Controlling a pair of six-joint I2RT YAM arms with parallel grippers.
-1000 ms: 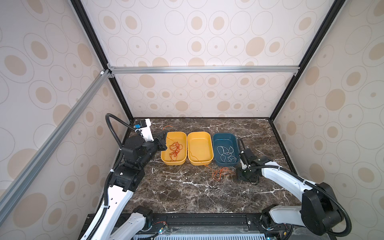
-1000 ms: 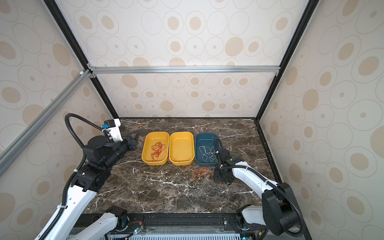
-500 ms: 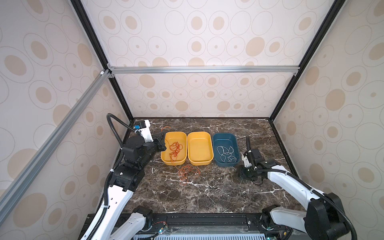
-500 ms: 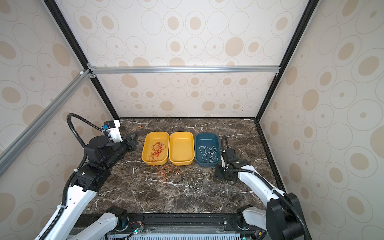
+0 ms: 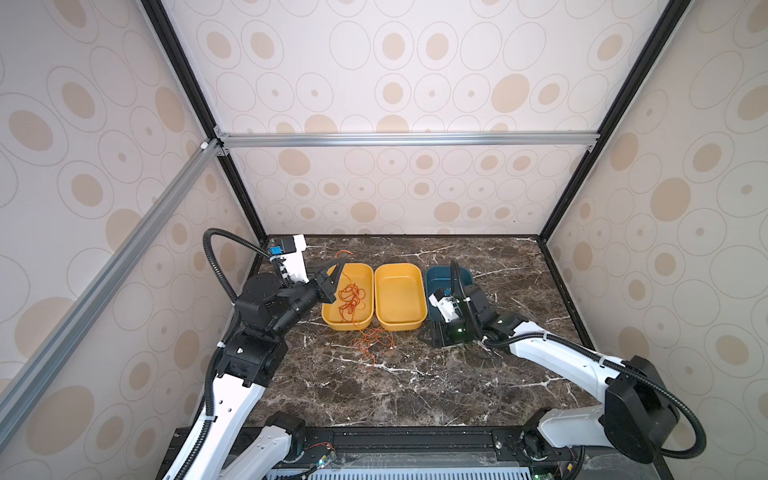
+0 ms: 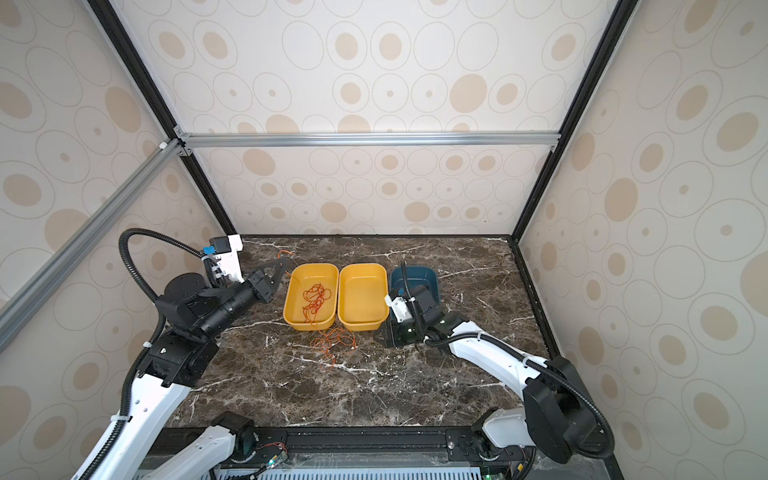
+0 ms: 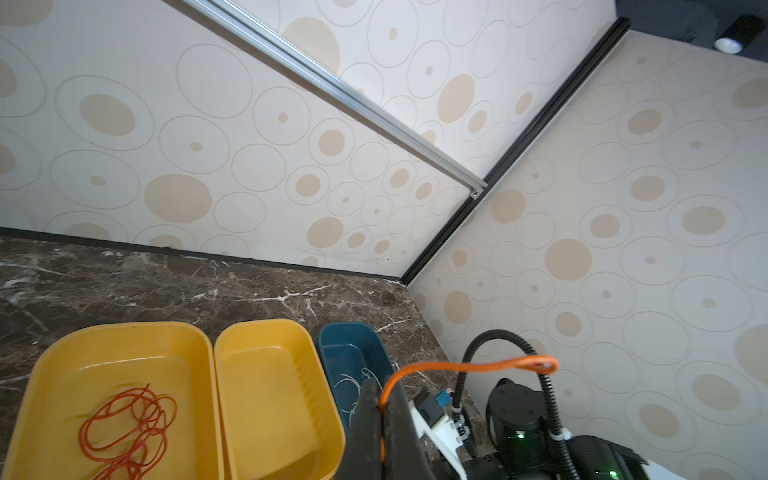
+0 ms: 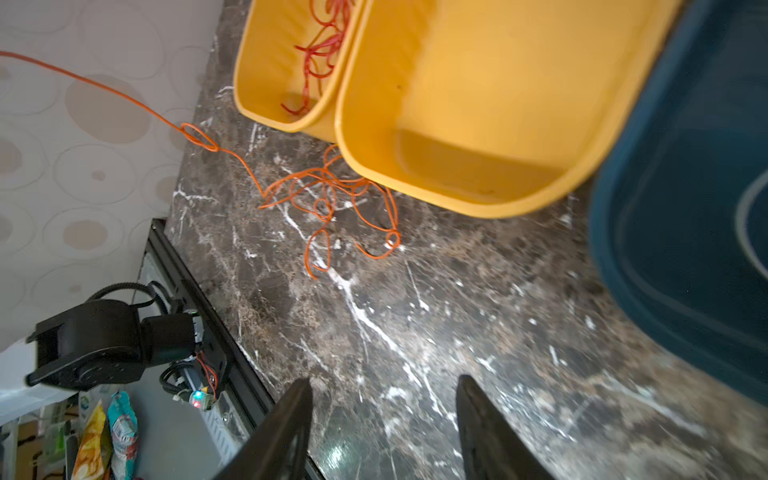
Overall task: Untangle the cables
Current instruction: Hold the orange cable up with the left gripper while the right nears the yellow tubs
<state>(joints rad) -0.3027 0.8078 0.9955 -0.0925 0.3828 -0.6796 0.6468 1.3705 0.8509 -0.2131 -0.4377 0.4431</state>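
Left wrist view shows the left gripper (image 7: 382, 401) clenched on the orange cable (image 7: 469, 365), apparently drawing it free; its rest lies tangled on the table (image 5: 457, 395) before the yellow trays (image 5: 399, 265). Right gripper (image 8: 385, 380) hangs released, empty. Next, probably, it pins that heap.

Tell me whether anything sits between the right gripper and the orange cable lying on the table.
Nothing visible. Only bare table lies between the open right gripper and the orange cable heaped just in front of the yellow trays. The left gripper pinches one end of it.
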